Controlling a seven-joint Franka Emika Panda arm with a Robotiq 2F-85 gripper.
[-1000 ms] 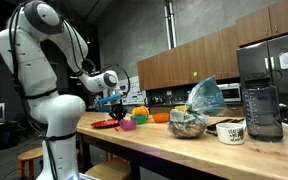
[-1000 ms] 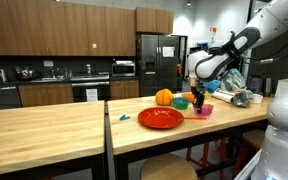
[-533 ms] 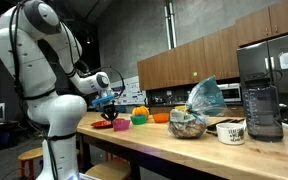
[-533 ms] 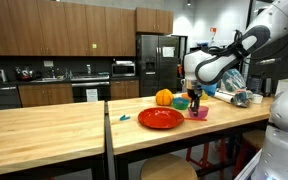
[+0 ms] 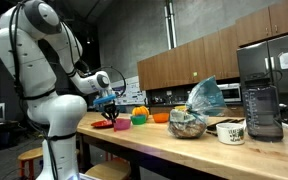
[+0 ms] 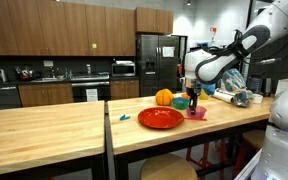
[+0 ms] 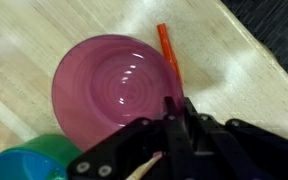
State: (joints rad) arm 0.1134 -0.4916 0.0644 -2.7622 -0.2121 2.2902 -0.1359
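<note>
My gripper has its fingers slightly apart and hangs just over the near rim of a pink bowl on the wooden counter. A thin pale stick with a pink tip shows beside the fingers; I cannot tell whether it is held. An orange-red pen lies on the counter by the bowl's far edge. In both exterior views the gripper is low over the pink bowl, next to a red plate.
A teal cup with a green cup stands beside the bowl, and an orange round object is behind the plate. A bowl with a plastic bag, a mug and a water bottle stand further along the counter.
Over the last second the arm shifted a little toward the red plate. It has been moving slowly for the last half second.
</note>
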